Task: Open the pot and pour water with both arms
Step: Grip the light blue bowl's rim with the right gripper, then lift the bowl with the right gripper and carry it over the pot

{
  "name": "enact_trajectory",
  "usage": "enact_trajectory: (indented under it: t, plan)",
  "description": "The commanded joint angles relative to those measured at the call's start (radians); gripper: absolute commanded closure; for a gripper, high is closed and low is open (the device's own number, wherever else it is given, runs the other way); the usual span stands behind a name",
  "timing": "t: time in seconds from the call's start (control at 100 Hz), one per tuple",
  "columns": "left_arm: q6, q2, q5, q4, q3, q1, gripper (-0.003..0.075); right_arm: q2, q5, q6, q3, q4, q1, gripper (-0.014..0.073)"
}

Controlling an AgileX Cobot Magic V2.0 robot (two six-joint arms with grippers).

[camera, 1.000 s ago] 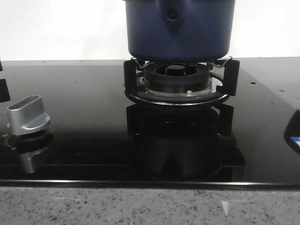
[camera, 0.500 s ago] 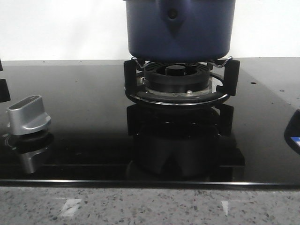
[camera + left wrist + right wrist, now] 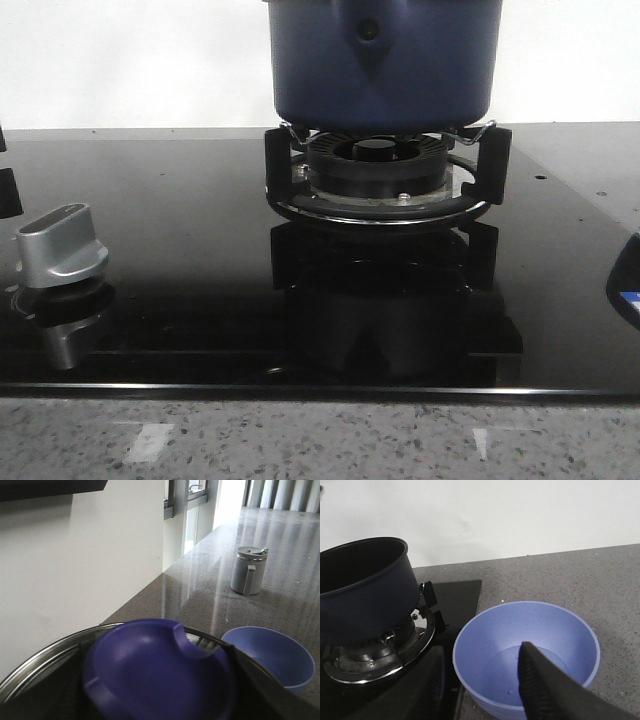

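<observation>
Front view: the pot (image 3: 383, 62) sits on the burner (image 3: 378, 170) of the black stove (image 3: 180, 250); silver knob (image 3: 62, 247) at left.

Left wrist view: lid (image 3: 150, 672) fills the foreground; left end effector state cannot be told. Bowl (image 3: 270, 655) and mug (image 3: 248, 570) on the worktop (image 3: 280, 540).

Right wrist view: right end effector (image 3: 485, 690) spread, its 2 fingers (image 3: 545, 690) over the bowl (image 3: 525, 655), beside the lidless pot (image 3: 365, 590).

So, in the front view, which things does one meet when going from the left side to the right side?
Silver knob → burner grate with the pot sitting on top → a dark object with a blue patch at the right edge, too cropped to identify.
</observation>
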Motion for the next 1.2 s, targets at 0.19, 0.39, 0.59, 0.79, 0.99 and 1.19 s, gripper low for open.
enact_trajectory:
  t: [0.19,0.39,0.59,0.79,0.99,1.19]
  plan:
    - [0.009,-0.245,0.020,-0.081,0.221,0.082,0.0409,0.021,0.000,-0.010,-0.033,0.014,-0.003,0.0283]
    - [0.054,-0.384,-0.025,-0.091,0.402,0.102,0.0409,0.029,0.087,-0.010,-0.081,0.082,-0.003,0.0283]
    - [0.103,-0.459,-0.032,-0.141,0.491,0.102,0.0409,0.187,0.276,-0.004,-0.287,0.075,-0.003,0.0283]
    - [0.109,-0.470,-0.032,-0.150,0.495,0.102,0.0411,0.493,0.469,0.126,-0.524,-0.033,-0.003,0.0283]
    - [0.125,-0.470,-0.032,-0.150,0.495,0.102,0.0411,0.736,0.502,0.126,-0.672,-0.071,-0.062,0.0283]
    - [0.181,-0.470,-0.032,-0.155,0.495,0.102,0.0411,0.906,0.504,0.176,-0.686,-0.119,-0.144,0.0283]
